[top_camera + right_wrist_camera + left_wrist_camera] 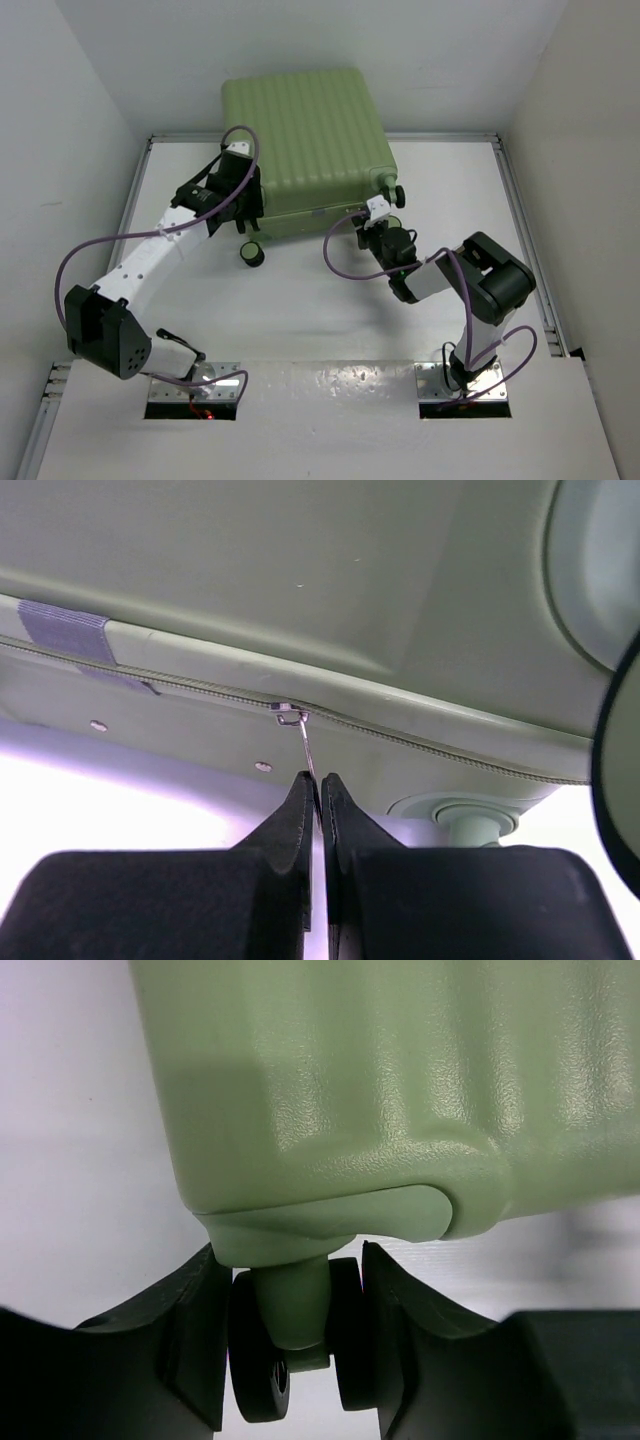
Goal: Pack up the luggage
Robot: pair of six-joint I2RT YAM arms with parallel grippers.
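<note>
The right gripper (318, 780) pinches the thin metal zip pull (305, 745), seemingly to run the zip, while the left gripper (290, 1250) clamps a small black caster wheel (255, 1360), likely steadying the large light-green ribbed hard-shell suitcase (300, 140) at the desk's far edge.

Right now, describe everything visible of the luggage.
The luggage is a light-green hard-shell case with a ribbed, matte, plastic-looking shell. It is closed and lies ribbed face up at the far edge of the table. Small black caster wheels on green stems face the arms. The left gripper clamps one twin wheel. The right gripper pinches the metal zipper pull hanging from the seam zipper.
</note>
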